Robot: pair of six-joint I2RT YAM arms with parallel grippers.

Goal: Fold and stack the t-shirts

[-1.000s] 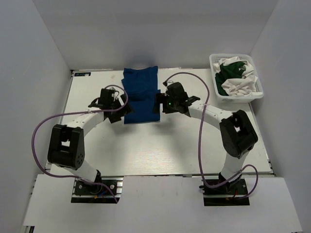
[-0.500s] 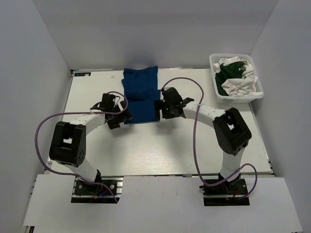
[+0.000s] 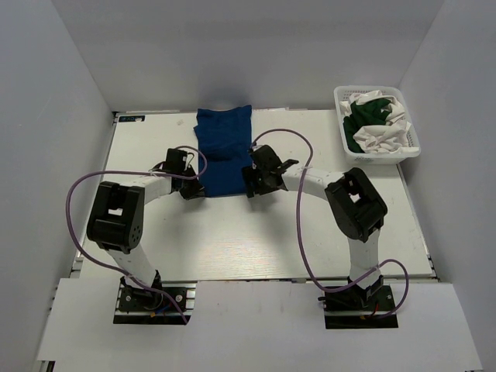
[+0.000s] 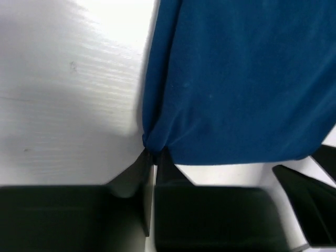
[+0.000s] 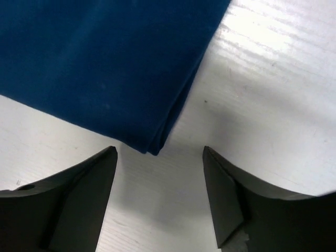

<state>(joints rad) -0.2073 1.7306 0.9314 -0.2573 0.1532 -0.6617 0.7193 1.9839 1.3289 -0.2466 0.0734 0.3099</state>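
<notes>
Blue t-shirt (image 3: 225, 151) lies flat at the far middle of the tabletop (image 3: 271, 232). It is already narrowed into a long strip with its sides turned in, running from the far edge toward the arms. The left gripper (image 3: 191, 187) is at the strip's near-left corner. In the left wrist view its fingers (image 4: 167, 170) are pressed together, with a small tuck of blue cloth pinched at their tips. The right gripper (image 3: 253, 183) sits at the near-right corner. In the right wrist view its fingers (image 5: 79, 194) are spread wide, 1 on each side of the layered corner, low over the tabletop and not gripping the cloth.

By my reading the task is early. 1 shirt is partway folded: the lengthwise folds look done, and the end-to-end fold can start once both corners are held. No folded stack shows anywhere. The rest of the load, a dark green t-shirt (image 3: 370, 115) and crumpled white t-shirts (image 3: 381, 139), is heaped in the white basket (image 3: 339, 99) at the far right, well apart from the arms. Each of those needs spreading, folding and stacking.
</notes>
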